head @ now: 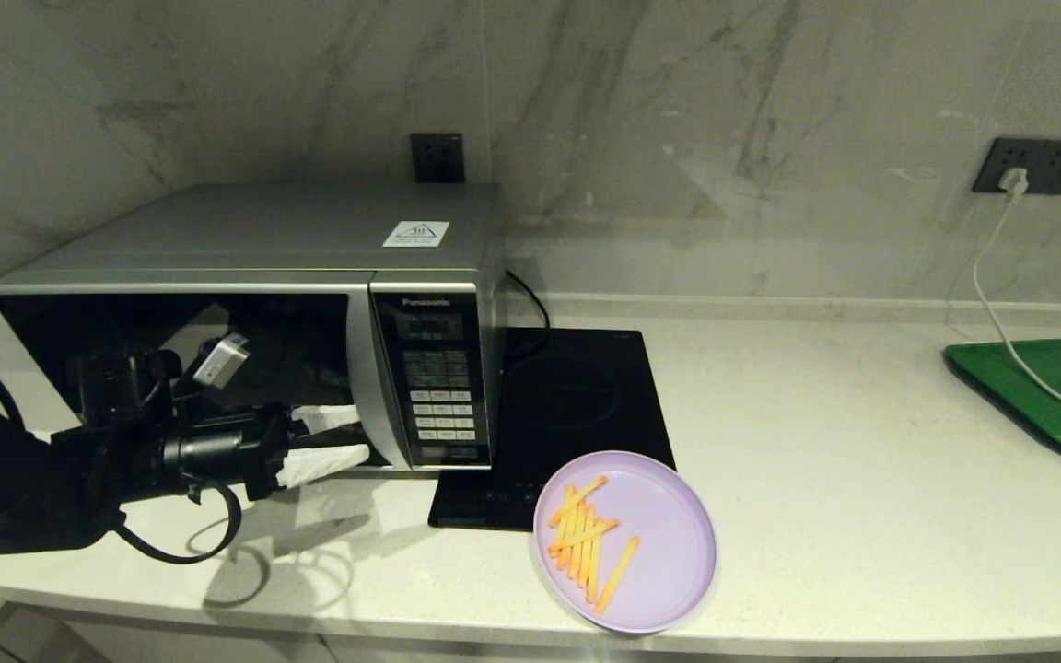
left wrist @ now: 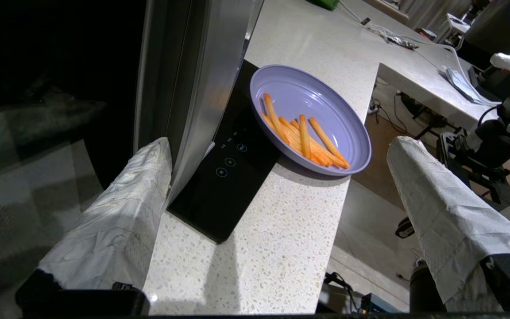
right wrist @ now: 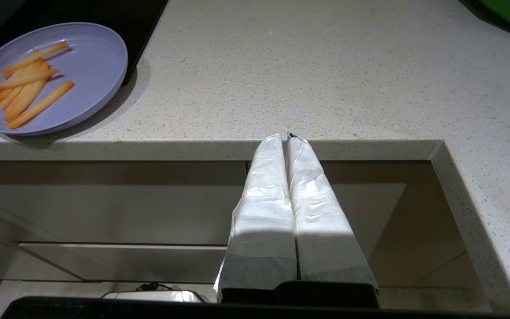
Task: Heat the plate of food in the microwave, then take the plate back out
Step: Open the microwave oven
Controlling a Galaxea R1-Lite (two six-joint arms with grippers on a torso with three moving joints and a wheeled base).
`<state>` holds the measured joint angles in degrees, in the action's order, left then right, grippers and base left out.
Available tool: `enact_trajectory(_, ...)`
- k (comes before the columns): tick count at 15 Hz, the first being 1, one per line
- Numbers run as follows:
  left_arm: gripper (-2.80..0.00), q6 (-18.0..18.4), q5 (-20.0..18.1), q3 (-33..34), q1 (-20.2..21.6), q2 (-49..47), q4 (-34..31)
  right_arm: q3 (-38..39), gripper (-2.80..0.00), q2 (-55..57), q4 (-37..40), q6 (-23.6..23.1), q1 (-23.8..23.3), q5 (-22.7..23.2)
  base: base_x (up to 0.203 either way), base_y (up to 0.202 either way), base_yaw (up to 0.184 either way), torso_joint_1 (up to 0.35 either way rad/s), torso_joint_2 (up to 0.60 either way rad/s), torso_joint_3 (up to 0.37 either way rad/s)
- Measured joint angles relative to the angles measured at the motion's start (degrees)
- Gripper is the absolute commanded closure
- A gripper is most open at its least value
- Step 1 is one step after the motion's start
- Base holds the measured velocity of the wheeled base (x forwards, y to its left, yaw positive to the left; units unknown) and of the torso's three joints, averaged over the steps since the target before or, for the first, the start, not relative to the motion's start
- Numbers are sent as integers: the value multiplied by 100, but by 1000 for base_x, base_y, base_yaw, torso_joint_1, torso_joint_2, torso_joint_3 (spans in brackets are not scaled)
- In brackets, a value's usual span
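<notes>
The silver-grey microwave [head: 254, 249] stands at the back left, and its dark glass door [head: 171, 368] looks closed. My left gripper [head: 357, 435] is open and empty at the door's right edge, beside the black keypad [head: 438, 387]. In the left wrist view one white-wrapped finger [left wrist: 122, 221] lies against the door's silver strip, while the other finger [left wrist: 441, 212] hangs past the counter's front edge. The lilac plate [head: 669, 552] [left wrist: 299, 88] [right wrist: 91, 66] holds orange fries [head: 586, 539] and rests near the counter's front. My right gripper [right wrist: 287, 137] is shut and empty, below the counter's edge.
A flat black induction hob [head: 577, 396] lies right of the microwave, with the plate overlapping its front corner. A green tray [head: 1046, 396] sits at the far right, and a white cable [head: 991, 304] from a wall socket runs across it. The counter's front edge [head: 530, 626] is close below the plate.
</notes>
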<state>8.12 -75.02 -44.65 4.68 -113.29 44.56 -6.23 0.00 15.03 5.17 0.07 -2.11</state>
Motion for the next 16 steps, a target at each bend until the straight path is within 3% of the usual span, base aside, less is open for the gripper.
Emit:
enact_trajectory(5,-280,61,5,-73,-171,-279,556,0,0,0,1,-2,0,2,0,0,0,0,0,0)
enact_trajectory(11,-280,-111,-66,-153,-187,-483,610,0,0,0,1,0,0,-1,0,0,0,0,0,0)
enact_trajectory(14,-280,-774,-165,-50,-128,-381,598,0,0,0,1,-2,0,0,0,0,0,0,0,0)
enact_trajectory(16,-280,-1406,-511,71,-14,-222,615,0,0,0,1,-1,0,0,0,0,0,0,0,0)
